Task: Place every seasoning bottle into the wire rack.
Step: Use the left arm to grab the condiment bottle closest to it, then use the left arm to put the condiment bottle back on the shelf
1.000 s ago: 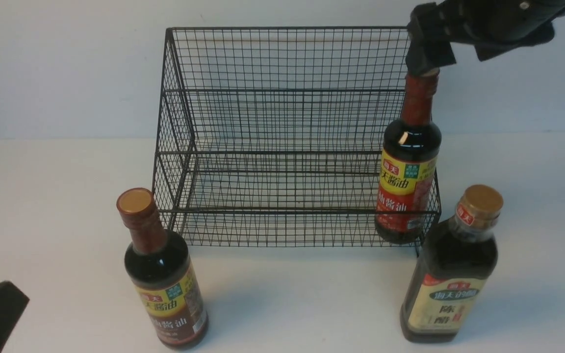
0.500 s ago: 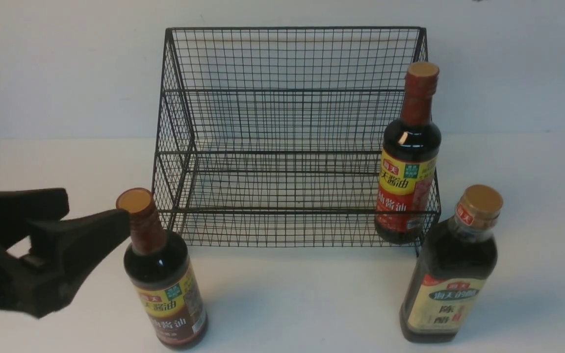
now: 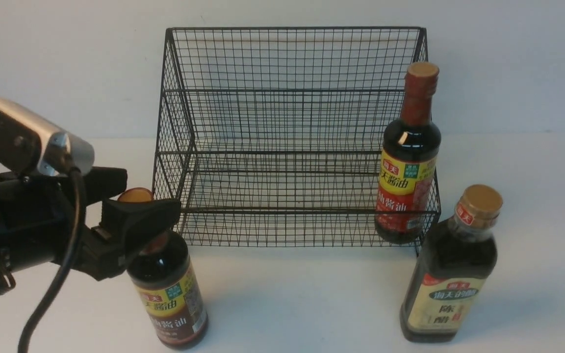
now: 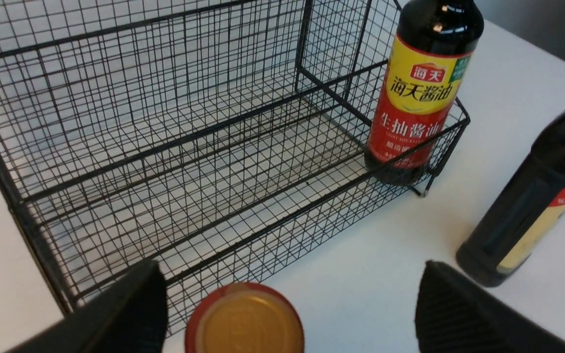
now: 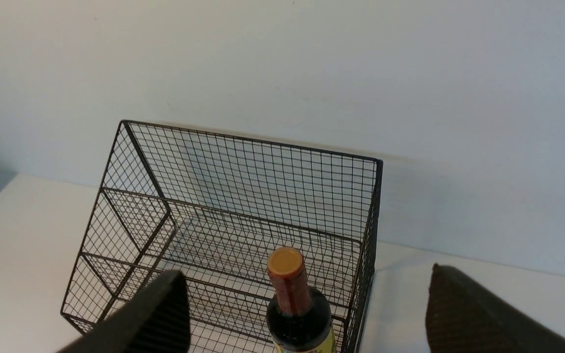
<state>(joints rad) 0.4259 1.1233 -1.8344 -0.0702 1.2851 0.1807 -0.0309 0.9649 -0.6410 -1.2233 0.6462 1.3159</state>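
— Where's the near slim bottle (image 3: pixel 167 289)?
— Upright on the surface (image 3: pixel 312 304), by the left front corner of the wire rack (image 3: pixel 287 59). My left gripper (image 3: pixel 151 195) straddles its neck, jaws wide, gripping nothing. It's off-centre, so one jaw may strike first and tip it. Right gripper (image 5: pixel 307 272): wide, empty, drawn back from the racked bottle (image 3: pixel 407 181).

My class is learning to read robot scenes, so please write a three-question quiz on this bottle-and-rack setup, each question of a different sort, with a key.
1. How many bottles does the wire rack hold?
2. The left gripper, jaws open, straddles: A) the neck of the slim bottle on the table; B) the rack's front rail; C) nothing.
3. True or false: the broad cream-label bottle stands upright on the table, outside the rack.
Key: 1. One, the racked bottle, in the lower tier. 2. A. 3. True.
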